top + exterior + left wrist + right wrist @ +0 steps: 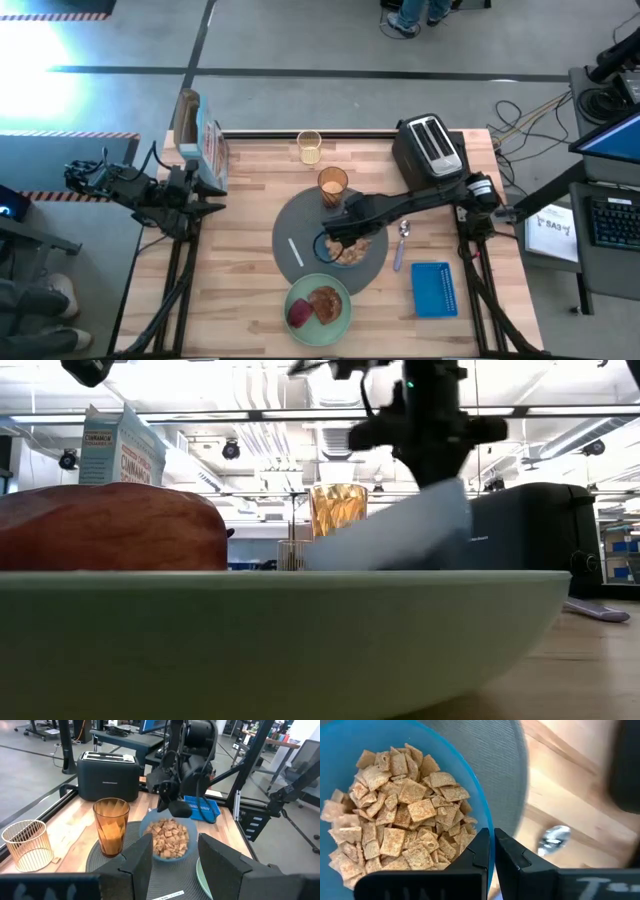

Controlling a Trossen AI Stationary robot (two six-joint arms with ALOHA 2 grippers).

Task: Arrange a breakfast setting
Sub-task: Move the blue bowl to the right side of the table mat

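Note:
The small blue bowl point(348, 252) of brown cereal point(405, 815) is over the round dark-grey mat point(295, 225). My right gripper point(491, 837) is shut on its rim. The amber tumbler point(332, 185) stands on the mat's far edge. The pale-green plate point(340, 318) lies at the near edge and carries the toast slice point(325, 302) and the red fruit point(300, 315). The small spoon point(402, 240) lies on the wood right of the mat. My left gripper point(172, 865) is open and empty at the table's left edge. My right gripper pinches the bowl's rim point(487, 827) with one finger inside the bowl and one outside. The fingers come from above, slanting in from the table's right side. In the low view the bowl point(400, 530) is tilted with its held side raised. The plate hides its underside.
A black-and-silver toaster point(430, 145) stands at the far right. A blue slotted basket point(432, 288) lies near the right edge. A wire cup point(309, 147) stands at the far edge and a cereal carton point(200, 140) at the far left. A white strip point(296, 250) lies on the mat.

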